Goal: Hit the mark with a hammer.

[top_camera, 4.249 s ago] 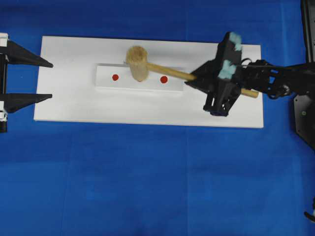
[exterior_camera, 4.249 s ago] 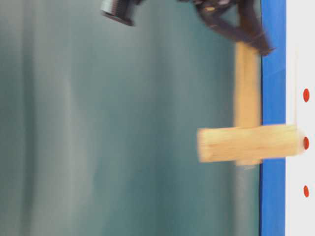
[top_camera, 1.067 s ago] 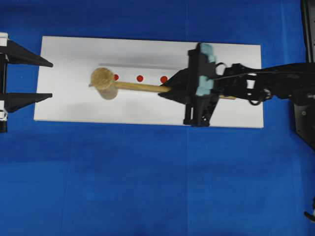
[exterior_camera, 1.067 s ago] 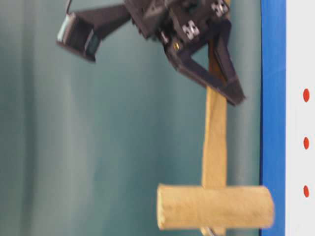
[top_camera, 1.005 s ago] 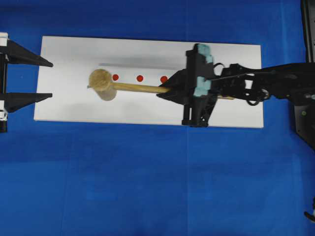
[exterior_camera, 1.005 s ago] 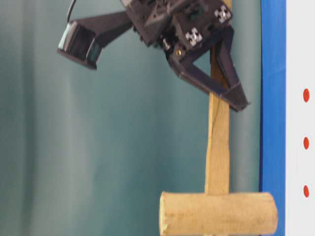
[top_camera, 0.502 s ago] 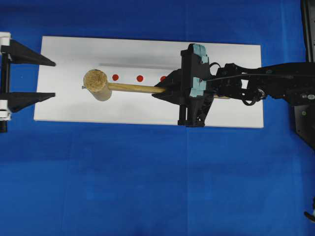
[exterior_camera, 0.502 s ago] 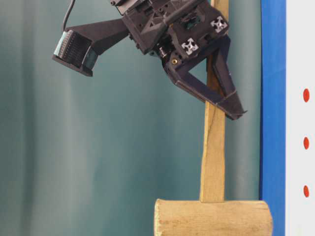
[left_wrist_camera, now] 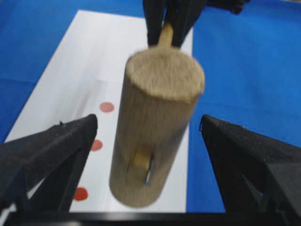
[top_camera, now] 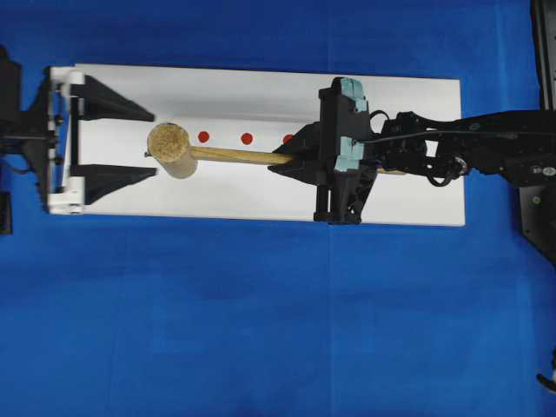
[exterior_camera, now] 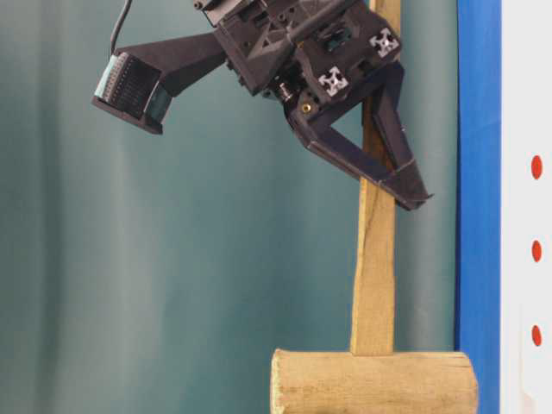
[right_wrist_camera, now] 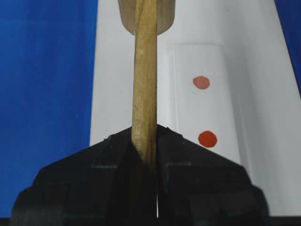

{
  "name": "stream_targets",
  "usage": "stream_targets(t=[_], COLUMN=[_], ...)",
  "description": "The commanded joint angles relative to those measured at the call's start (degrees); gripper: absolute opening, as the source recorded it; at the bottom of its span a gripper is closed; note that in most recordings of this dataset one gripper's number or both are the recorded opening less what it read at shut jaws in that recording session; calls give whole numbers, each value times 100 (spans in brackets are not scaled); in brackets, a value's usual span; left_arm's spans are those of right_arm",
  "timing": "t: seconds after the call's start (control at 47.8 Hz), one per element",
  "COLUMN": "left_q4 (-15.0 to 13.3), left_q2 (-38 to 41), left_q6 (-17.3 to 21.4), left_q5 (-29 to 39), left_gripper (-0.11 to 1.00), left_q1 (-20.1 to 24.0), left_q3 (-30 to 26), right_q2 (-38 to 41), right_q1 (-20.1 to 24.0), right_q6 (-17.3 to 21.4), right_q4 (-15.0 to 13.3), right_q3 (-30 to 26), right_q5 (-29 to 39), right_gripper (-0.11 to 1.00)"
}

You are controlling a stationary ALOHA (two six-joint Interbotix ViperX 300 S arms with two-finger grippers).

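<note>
The hammer (top_camera: 169, 148) is a light wooden mallet held level above the white board, head to the left. My right gripper (top_camera: 278, 161) is shut on its handle (right_wrist_camera: 144, 70). Three red dots run along a white bar (right_wrist_camera: 216, 70). The middle one, the mark (top_camera: 247, 138), lies just behind the handle and right of the head. It also shows as the mark (exterior_camera: 536, 251) and the mark (right_wrist_camera: 207, 139). My left gripper (top_camera: 154, 142) is open. Its fingers flank the hammer head (left_wrist_camera: 155, 122) without touching it.
The white board (top_camera: 261, 87) lies on a blue cloth (top_camera: 261, 330). The right arm (top_camera: 469, 152) stretches in over the board's right end. The rightmost red dot (top_camera: 287, 138) is partly under the right gripper. A teal curtain (exterior_camera: 172, 259) fills the background.
My left gripper has moved right over the board's left end, up to the hammer head, and has opened wider. The hammer drifted slightly left a second ago and has since held still.
</note>
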Motion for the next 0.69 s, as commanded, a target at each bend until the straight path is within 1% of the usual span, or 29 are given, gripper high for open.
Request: stream_targets(t=[0.0,0.251,0.565,0.628,0.67], left_q4=[18,26,35,44,53], left_q2=[264,694,791,791,791], left_q6=[-9,62,88,105,123], left_q5=[-141,-141,-114,-97,-88], left_gripper=[94,94,93,92,86], left_q1=[18,18,18,18,18], left_q3=[-299,-633,-703,-703,-703], right_q2=[-88,-88,-114,-114,-114], right_q1=[0,0,-9,0,0], right_q6=[-9,-18,-9,-9,-9], right_q4=[-18,-18,-18,-18,-18], right_q3=[-176,-158,-141,-141,-141], right_q5=[-53,-62,-70,-70,-70], right_gripper=[2,2,2,2,2])
